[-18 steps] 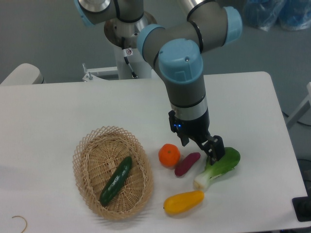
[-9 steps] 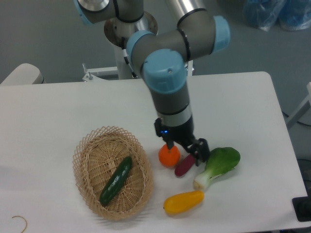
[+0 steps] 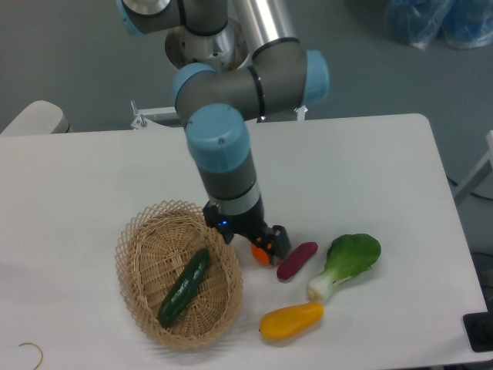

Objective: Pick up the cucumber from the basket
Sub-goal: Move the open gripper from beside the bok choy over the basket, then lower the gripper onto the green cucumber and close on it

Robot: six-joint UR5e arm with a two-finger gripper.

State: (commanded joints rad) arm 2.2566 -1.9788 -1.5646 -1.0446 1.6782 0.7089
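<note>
The cucumber [image 3: 184, 287], slim, dark green and glossy, lies diagonally on the floor of the basket [image 3: 135, 231], an oval, shallow piece of tan woven wicker with a looped, scalloped rim, sitting toward the front left of the smooth white table [image 3: 385, 169]. The tool [image 3: 258, 240] hangs high just beside the basket's right rim, above the orange [image 3: 262, 255], which it mostly hides; whether its fingers are spread or pressed together cannot be told from this angle. It touches neither the cucumber nor the basket visibly. Right of the orange lie a small matte purple piece [image 3: 296, 260], a leafy green-and-white bok choy [image 3: 347, 264], and, nearer the front edge, a smooth yellow elongated vegetable [image 3: 291, 321].
</note>
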